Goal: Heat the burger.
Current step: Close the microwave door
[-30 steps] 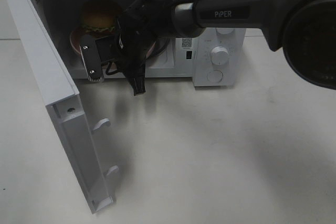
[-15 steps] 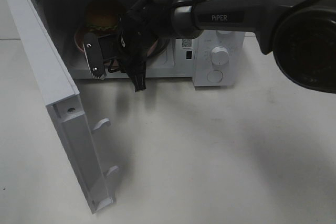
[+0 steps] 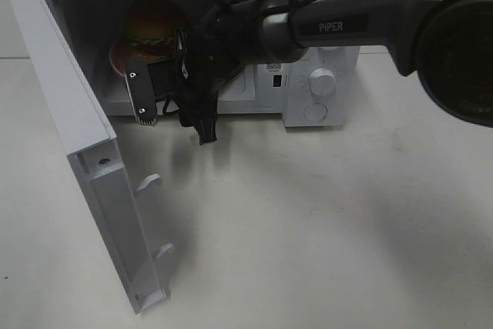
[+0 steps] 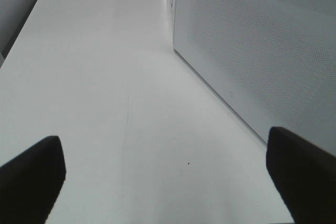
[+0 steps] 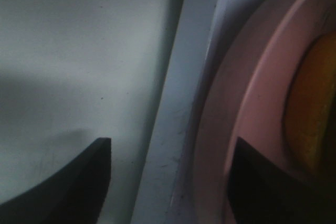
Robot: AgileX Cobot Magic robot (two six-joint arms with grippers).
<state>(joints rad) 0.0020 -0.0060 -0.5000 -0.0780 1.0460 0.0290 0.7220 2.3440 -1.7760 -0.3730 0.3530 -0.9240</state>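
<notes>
Burger sitting on pink plate inside microwave oven, both shifting slightly rightward over the last second | right gripper tracking rightward at cavity mouth, fingers spread, grasping nothing | left gripper idling over worktop, fingers spread | door standing open; loading judged finishing, closing pending.

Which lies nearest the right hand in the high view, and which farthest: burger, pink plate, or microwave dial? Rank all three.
1. Pink plate: rim just behind the right hand, inside the microwave.
2. Burger: on that plate, deeper in.
3. Dial: on the front, off to the right.
</notes>
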